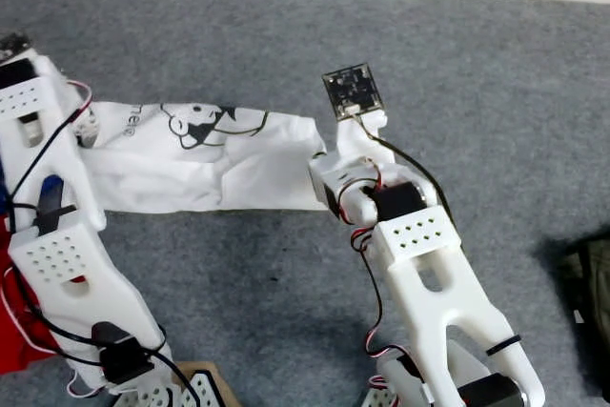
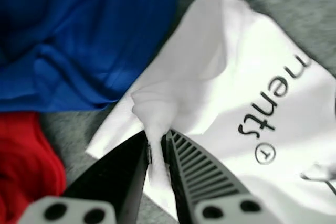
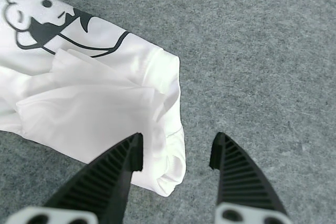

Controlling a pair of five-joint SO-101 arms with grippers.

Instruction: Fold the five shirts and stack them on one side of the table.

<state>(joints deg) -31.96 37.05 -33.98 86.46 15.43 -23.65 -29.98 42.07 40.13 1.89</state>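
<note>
A grey, felt-like table cover (image 1: 477, 64), matte and faintly nubbly, ran under everything, with a pale wall strip along its far edge. On it the white shirt (image 1: 200, 164) lay stretched into a long band between the two arms, its black cartoon print and lettering facing up. The cloth was thin, soft cotton by the look of it, creased in shallow ridges, with a loose flap doubled over its middle. The shirt looked narrowed lengthwise but not yet folded across, so this garment seemed about halfway done. The left gripper (image 2: 156, 146) had its ribbed black jaws pressed together on a small raised pinch of the white fabric, near the lettered end. At the opposite end the right gripper (image 3: 177, 150) hung with its jaws spread wide, one tip over the rounded, rolled corner of the shirt and the other over bare cover — nothing between them. Just beside the lettered end lay a blue shirt (image 2: 79, 35), rumpled in broad soft folds, and next to that a red shirt (image 2: 23, 166), bunched and heavier-looking. Neither appeared folded, and no neat stack was to be seen, so most of the task seemed left to do. A dark crumpled cloth (image 1: 589, 293) sat at the far side of the cover, well apart from the white shirt — possibly another garment, though I could not tell.
</note>
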